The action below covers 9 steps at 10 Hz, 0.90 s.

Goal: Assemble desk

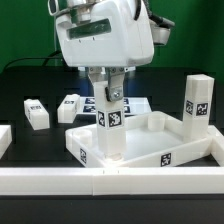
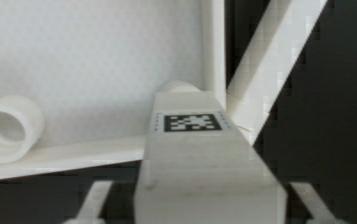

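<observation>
Black table (image 1: 15, 80), with a white border rail (image 1: 60, 182) nearest. Behind it lies the tray-like tabletop (image 1: 140, 152); the gripper (image 1: 110, 98) grasps a leg (image 1: 112, 140) upright at its near rim. A second leg (image 1: 197, 105) stands at the exterior view's right; two loose legs (image 1: 35, 114) lie beyond. The step is likely seating this leg: next, keep it vertical and twist it home.
</observation>
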Each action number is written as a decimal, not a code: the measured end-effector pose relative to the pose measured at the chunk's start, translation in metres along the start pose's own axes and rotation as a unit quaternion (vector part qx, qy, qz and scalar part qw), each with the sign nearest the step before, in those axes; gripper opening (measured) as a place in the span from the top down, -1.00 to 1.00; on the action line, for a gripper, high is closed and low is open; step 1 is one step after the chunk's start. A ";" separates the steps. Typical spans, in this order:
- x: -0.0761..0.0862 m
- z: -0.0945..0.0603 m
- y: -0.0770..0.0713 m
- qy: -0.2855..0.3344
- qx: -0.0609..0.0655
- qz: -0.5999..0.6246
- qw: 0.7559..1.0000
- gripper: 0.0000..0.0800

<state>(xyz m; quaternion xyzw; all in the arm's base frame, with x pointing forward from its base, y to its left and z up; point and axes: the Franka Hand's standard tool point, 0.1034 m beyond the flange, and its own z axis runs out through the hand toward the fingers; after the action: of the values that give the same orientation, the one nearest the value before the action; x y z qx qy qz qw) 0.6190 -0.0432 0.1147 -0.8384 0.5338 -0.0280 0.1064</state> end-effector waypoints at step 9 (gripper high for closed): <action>-0.005 -0.001 -0.004 -0.004 -0.012 -0.397 0.918 -0.62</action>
<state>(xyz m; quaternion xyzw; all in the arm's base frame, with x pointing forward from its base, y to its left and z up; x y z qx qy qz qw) 0.6205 -0.0368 0.1168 -0.9827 0.1573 -0.0581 0.0790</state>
